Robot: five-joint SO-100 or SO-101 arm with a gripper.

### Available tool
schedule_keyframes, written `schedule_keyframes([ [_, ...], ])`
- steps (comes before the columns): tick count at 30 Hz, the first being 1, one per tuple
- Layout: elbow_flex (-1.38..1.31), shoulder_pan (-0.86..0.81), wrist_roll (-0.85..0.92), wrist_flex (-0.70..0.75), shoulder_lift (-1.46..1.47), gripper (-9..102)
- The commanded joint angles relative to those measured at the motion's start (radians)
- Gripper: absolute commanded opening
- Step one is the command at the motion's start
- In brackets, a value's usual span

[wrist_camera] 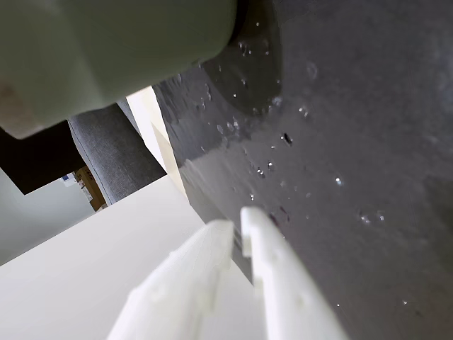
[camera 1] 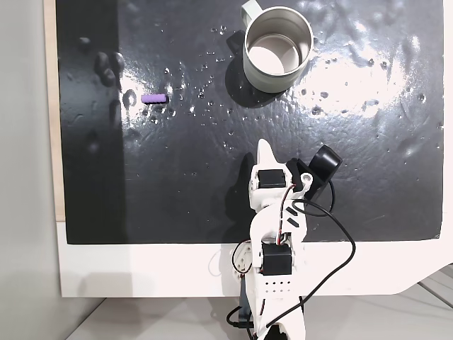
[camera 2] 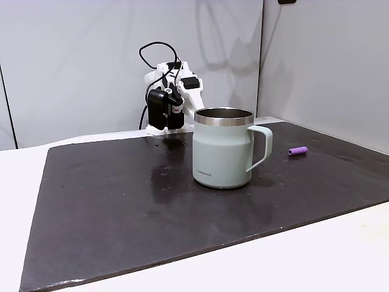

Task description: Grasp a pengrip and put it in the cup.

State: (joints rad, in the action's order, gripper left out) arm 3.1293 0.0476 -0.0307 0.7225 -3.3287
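— One pengrip, lying loose on the dark mat well left of the cup in a fixed view from above.
— Anything cut off?
— That cup's handle, by the top edge. Droplets speckle the mat; grey walls stand behind.
— And the gripper?
— Wrist view: jaws nearly together, holding nothing.

One fixed view straight down; other low, facing arm across mat (both share cup); wrist close.
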Motion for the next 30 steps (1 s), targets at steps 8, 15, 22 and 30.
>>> schedule_keyframes([
  [8,0.040,0.008,-0.002,-0.035,-0.009,0],
  [15,0.040,0.012,0.003,-0.035,-0.009,0],
  [22,-0.173,0.092,0.028,0.104,-0.005,0],
  [30,-0.672,0.123,-0.002,0.288,0.407,0],
])
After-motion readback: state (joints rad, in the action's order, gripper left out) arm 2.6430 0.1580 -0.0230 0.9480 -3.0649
